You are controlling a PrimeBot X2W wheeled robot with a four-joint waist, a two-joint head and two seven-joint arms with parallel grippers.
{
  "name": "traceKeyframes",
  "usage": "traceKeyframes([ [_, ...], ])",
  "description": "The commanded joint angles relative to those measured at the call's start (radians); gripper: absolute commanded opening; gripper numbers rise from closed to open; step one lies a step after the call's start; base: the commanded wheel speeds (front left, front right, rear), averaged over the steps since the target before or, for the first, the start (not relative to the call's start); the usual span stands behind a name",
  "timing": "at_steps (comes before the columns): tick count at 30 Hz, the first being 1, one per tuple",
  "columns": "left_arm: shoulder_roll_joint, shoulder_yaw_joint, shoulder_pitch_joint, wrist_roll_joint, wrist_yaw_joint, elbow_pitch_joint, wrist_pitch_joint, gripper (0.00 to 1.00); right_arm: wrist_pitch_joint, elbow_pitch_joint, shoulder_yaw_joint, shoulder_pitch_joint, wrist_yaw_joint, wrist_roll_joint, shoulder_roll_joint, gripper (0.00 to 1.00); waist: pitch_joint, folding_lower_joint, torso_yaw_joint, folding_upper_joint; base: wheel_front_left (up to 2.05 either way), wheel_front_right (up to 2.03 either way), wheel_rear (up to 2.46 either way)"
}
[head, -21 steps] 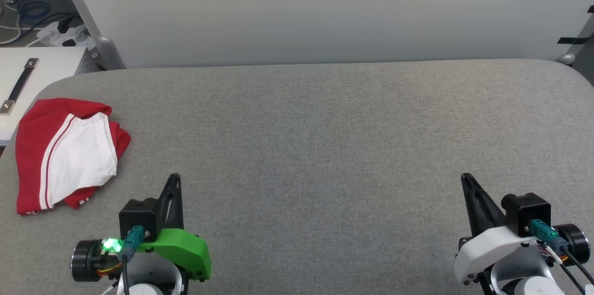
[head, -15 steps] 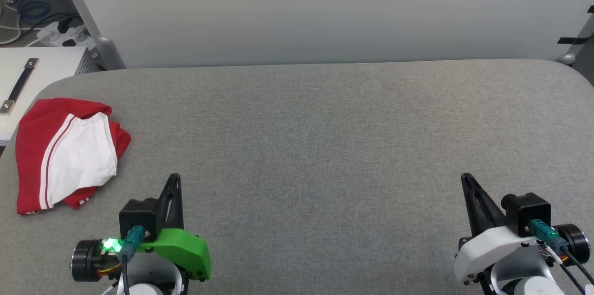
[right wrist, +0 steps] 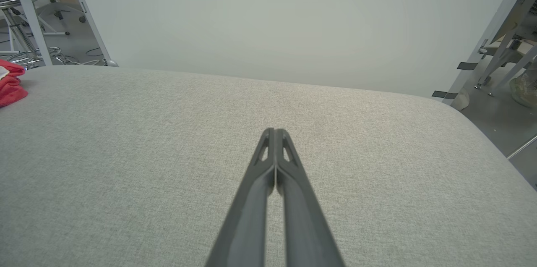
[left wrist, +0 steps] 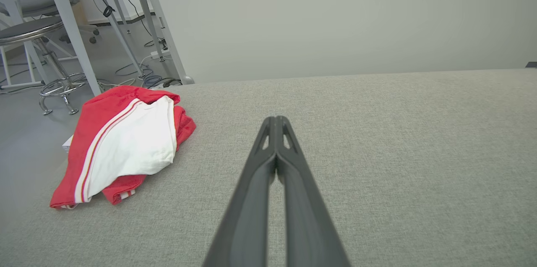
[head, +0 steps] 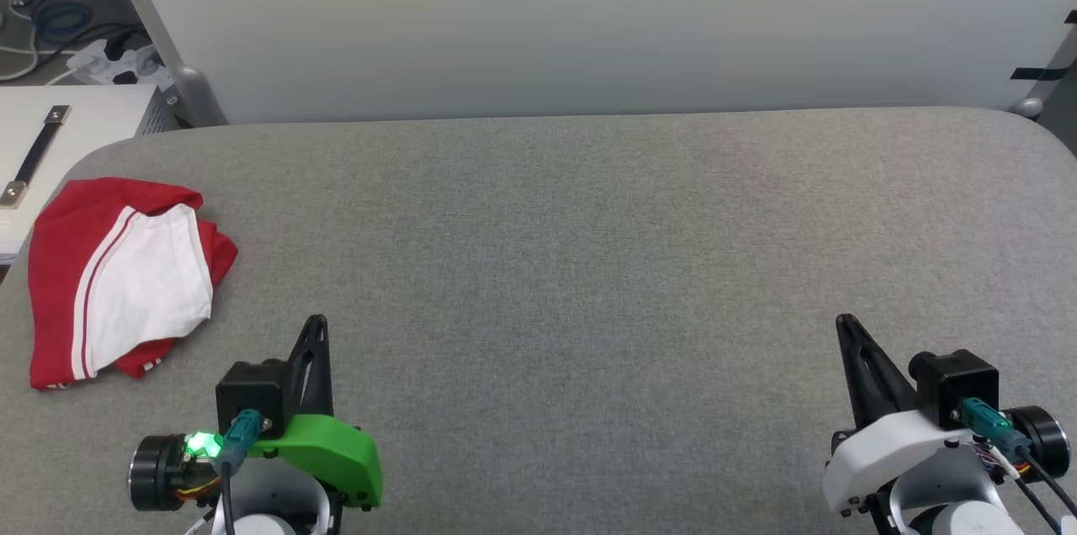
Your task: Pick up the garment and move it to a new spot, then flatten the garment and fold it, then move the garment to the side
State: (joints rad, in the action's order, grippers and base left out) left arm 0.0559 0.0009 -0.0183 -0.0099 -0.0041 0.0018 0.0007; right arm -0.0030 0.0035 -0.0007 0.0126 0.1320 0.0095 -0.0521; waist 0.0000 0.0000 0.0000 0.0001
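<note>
**Both Grippers Closed; Garment at Left Table Edge**

The garment [head: 118, 283] lies bunched at the left edge of the grey padded table [head: 589, 266], with a white sleeve and its red-and-white trim uppermost. The left gripper [head: 315, 323] is positioned near the garment, to its right and clear of it, with its fingers pressed together and empty. The right gripper [head: 844, 321] is well apart on the table's right side, with its fingers likewise pressed together and holding nothing.
</note>
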Motion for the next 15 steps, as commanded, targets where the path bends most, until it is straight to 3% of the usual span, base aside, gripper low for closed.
traceKeyframes([
  [1, -0.006, -0.001, 0.018, 0.01, 0.004, -0.002, -0.001, 0.0, 0.003, -0.004, 0.001, -0.013, -0.001, -0.009, 0.002, 0.0, 0.0, 0.0, 0.0, -0.0001, 0.0, 0.0, 0.0],
  [6, -0.006, -0.001, 0.018, 0.01, 0.004, -0.002, -0.001, 0.0, 0.003, -0.004, 0.001, -0.013, -0.001, -0.009, 0.002, 0.0, 0.0, 0.0, 0.0, -0.0001, 0.0, 0.0, 0.0],
  [7, 0.0, 0.0, 0.0, 0.0, 0.0, 0.0, 0.0, 1.0, 0.0, 0.0, 0.0, 0.0, 0.0, 0.0, 0.0, 1.0, 0.0, 0.0, 0.0, -0.0001, 0.0, 0.0, 0.0],
  [15, 0.0, -0.001, 0.0, -0.009, -0.001, 0.008, -0.009, 1.0, -0.009, 0.004, -0.001, 0.001, 0.0, 0.012, 0.0, 1.0, 0.0, 0.0, 0.0, -0.0001, 0.0, 0.0, 0.0],
])
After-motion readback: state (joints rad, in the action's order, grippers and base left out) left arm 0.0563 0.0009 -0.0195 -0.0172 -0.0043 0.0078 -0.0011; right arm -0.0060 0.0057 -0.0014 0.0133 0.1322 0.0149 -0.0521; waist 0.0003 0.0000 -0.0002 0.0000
